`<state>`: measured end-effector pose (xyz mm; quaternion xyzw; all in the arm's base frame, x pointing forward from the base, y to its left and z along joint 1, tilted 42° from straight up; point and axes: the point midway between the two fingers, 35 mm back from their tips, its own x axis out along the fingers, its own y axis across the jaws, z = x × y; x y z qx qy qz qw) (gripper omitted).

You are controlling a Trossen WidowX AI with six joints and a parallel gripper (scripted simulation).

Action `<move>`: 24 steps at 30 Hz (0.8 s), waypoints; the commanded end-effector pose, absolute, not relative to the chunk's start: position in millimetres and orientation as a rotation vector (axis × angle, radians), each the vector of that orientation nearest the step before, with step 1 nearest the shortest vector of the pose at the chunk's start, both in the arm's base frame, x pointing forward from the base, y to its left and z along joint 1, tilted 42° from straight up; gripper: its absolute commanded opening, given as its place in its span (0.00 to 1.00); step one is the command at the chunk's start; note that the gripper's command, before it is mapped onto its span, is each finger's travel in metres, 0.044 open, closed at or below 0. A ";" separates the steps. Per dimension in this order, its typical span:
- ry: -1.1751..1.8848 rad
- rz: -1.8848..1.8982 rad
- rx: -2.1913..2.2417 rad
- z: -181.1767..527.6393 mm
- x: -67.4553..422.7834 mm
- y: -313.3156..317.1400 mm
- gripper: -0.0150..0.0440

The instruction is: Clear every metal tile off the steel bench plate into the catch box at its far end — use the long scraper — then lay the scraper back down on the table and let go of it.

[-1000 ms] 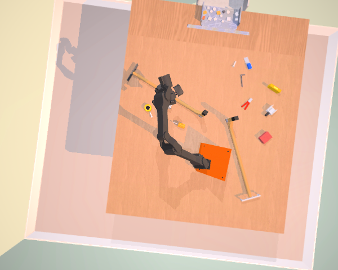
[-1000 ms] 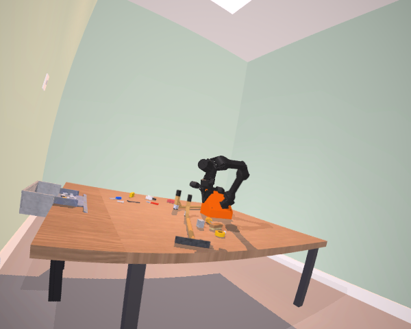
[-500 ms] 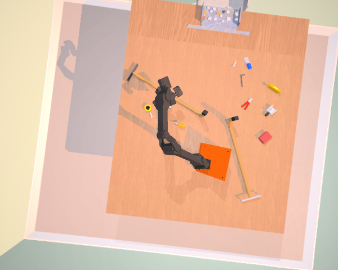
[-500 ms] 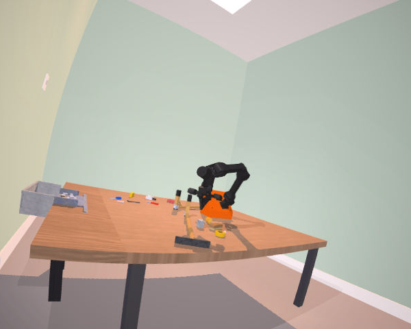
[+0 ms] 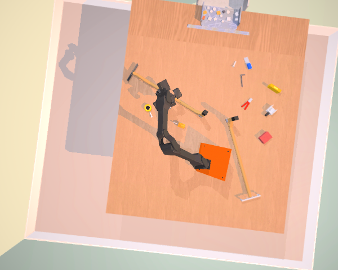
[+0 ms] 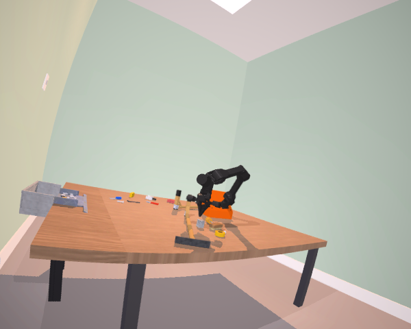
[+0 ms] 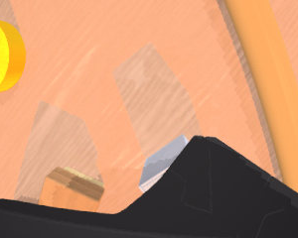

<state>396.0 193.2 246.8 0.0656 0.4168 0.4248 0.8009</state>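
My gripper (image 5: pixel 165 94) (image 6: pixel 201 212) (image 7: pixel 203 147) is shut and empty. It points down close over the table, just beside the orange handle of the dark-bladed scraper (image 5: pixel 146 80) (image 6: pixel 191 240) (image 7: pixel 271 59). A small grey block (image 6: pixel 200 223) (image 7: pixel 164 159) lies on the wood right at the fingertips. A second scraper (image 5: pixel 239 162) with a silver blade lies on the table to the right of the arm's base. The grey catch box (image 5: pixel 236 5) (image 6: pixel 35 201) holds several tiles at the table's far end. The steel bench plate (image 5: pixel 241 32) (image 6: pixel 82 203) lies in front of it.
A yellow tape measure (image 5: pixel 147 107) (image 7: pixel 5 54) (image 6: pixel 220 232), a wooden block (image 7: pixel 73 185) and an orange-handled screwdriver (image 5: pixel 179 125) lie near the gripper. A blue marker (image 5: pixel 247 63), hex key (image 5: pixel 241 80), red pliers (image 5: pixel 246 103) and red block (image 5: pixel 265 136) lie at the right. The orange base (image 5: pixel 218 157) holds the arm.
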 end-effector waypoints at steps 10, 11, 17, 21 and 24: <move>0.902 0.910 0.149 219.8 394.5 216.4 0.25; 0.902 0.910 0.149 218.0 394.3 218.2 0.25; 0.899 0.911 0.153 208.0 392.8 228.0 0.25; 0.899 0.911 0.153 206.6 393.1 229.1 0.25; 0.899 0.911 0.153 206.6 394.9 228.7 0.25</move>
